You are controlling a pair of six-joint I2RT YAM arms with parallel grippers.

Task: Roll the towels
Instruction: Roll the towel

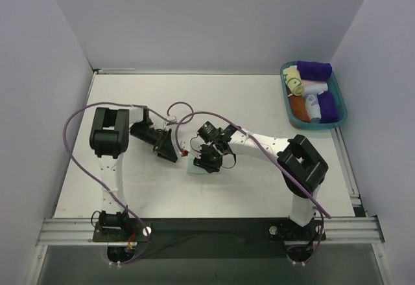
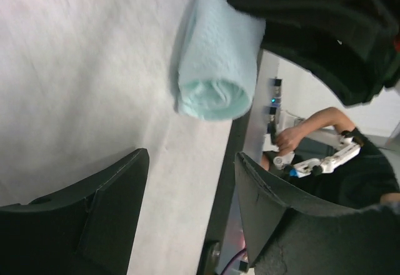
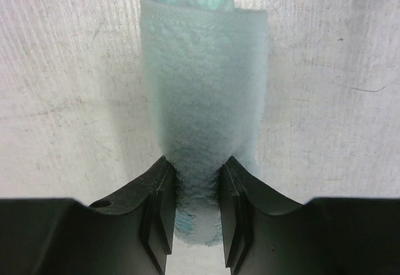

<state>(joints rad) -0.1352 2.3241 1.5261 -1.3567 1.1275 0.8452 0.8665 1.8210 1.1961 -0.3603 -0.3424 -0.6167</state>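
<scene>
white table (image 1: 259, 103) fills the frame, with a teal bin (image 1: 284, 94) of rolls at upper right. at centre, the right gripper (image 3: 194, 209) pinches one end of the rolled mint towel (image 3: 203, 87). the left gripper (image 2: 187, 181) gapes wide beside it, empty. held at one end only, the roll could uncoil if lifted. the yellow towel (image 1: 294, 79) in the bin is too small to judge.

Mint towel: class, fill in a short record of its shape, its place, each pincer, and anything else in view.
towel shape: mint towel rolled into a tube
place: lying on the table
right pincer: closed on one end of the roll
left pincer: open, holding nothing, clear of the roll
elsewhere: teal bin of rolled cloths at the far right
</scene>
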